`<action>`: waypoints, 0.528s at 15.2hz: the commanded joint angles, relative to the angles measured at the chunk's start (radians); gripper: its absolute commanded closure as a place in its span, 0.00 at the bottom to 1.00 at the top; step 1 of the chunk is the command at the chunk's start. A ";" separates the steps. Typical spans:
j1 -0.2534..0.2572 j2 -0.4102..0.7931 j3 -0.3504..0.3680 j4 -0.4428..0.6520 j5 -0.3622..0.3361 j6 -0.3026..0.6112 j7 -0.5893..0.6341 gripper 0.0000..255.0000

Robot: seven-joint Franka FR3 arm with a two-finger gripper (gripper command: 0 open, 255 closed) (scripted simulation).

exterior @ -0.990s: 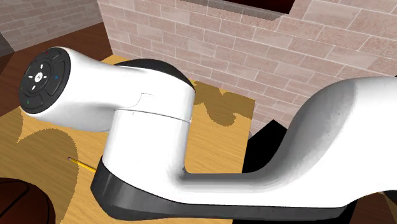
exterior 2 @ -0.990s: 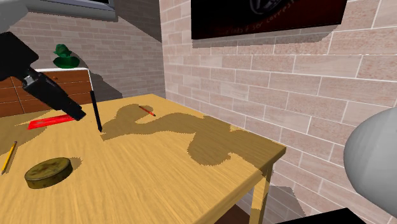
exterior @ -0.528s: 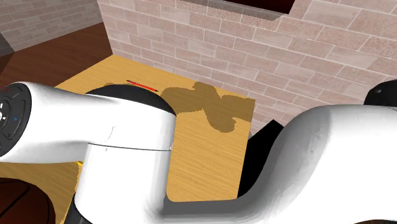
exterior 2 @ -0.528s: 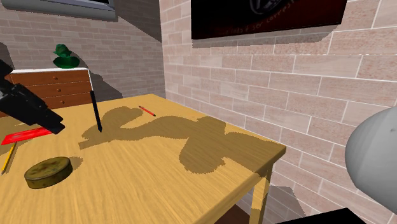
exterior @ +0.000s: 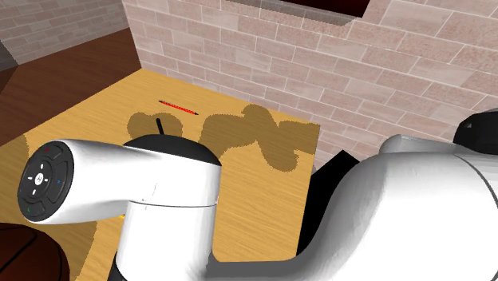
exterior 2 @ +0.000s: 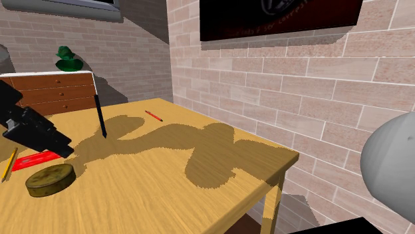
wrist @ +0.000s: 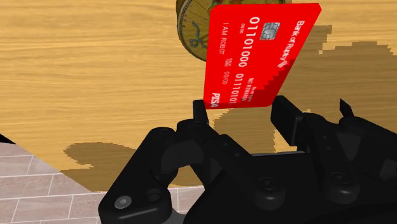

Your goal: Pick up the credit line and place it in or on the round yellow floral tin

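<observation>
Masking tin partly, red card in tool

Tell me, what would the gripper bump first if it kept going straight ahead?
Probably the round tin, peeking out right behind the red card clasped in the jaws of the gripper. Depth is unclear, so the card might touch the wooden table first.

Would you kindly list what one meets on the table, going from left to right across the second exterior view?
yellow pencil → tin → black pen → red pencil
</observation>
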 commanded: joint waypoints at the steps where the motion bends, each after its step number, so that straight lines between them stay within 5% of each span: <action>1: -0.004 -0.012 0.011 -0.007 0.009 0.016 0.006 1.00; 8: -0.005 -0.018 0.017 -0.015 0.014 0.028 0.008 1.00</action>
